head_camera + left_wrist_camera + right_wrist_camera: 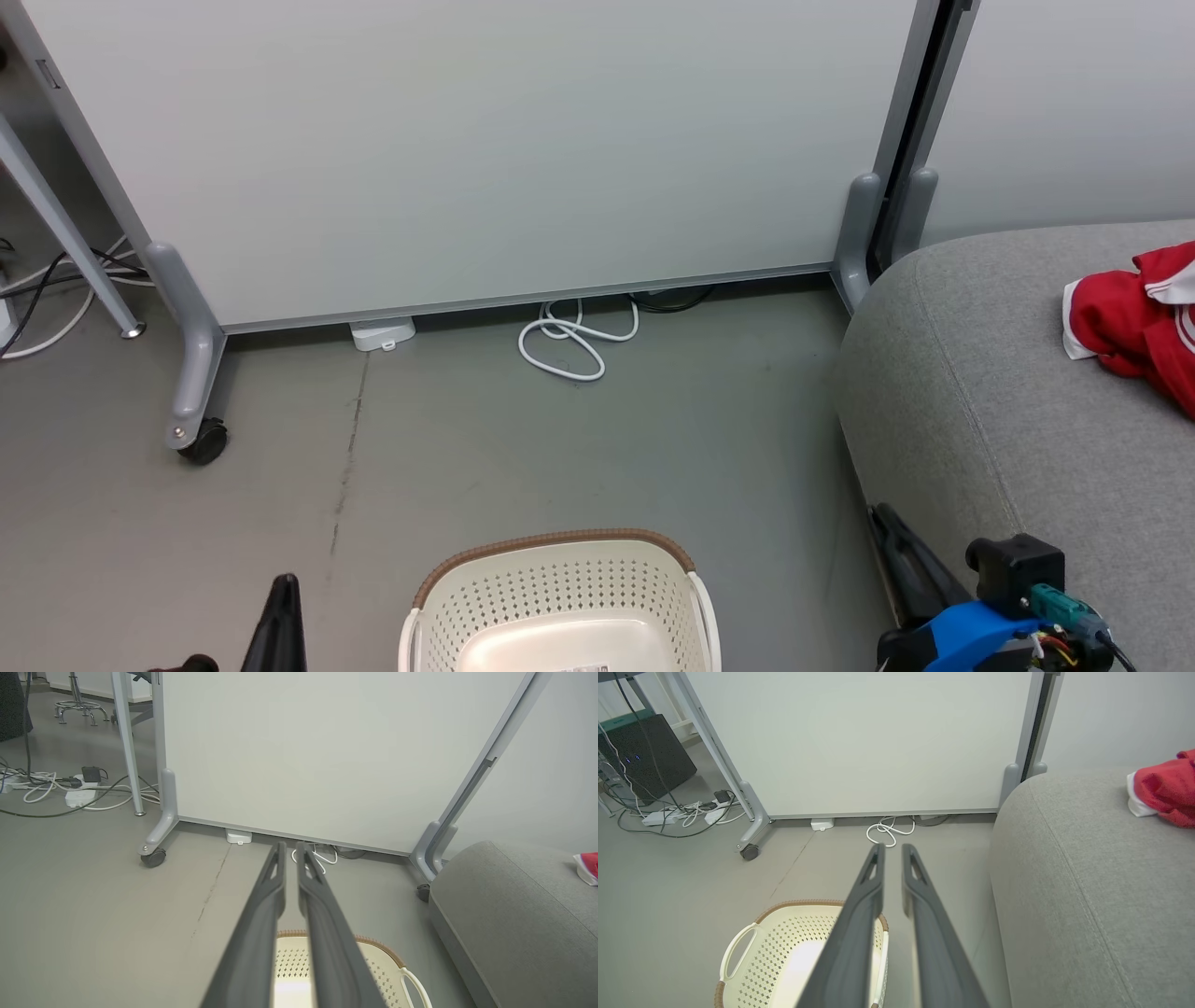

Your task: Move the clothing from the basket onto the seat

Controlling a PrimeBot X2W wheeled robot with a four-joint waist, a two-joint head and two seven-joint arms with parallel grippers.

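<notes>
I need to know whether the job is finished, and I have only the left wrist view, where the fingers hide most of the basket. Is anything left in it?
Observer: No clothing shows in the basket. The right wrist view shows its bottom bare, as far as that is visible.
Operator: I see just a red scrap at my right edge. What is it?
Observer: That is the clothing, red with white edging, lying crumpled on the seat.
Operator: And the right gripper?
Observer: The right gripper is beside the seat's edge, fingers a narrow gap apart, holding nothing.
</notes>
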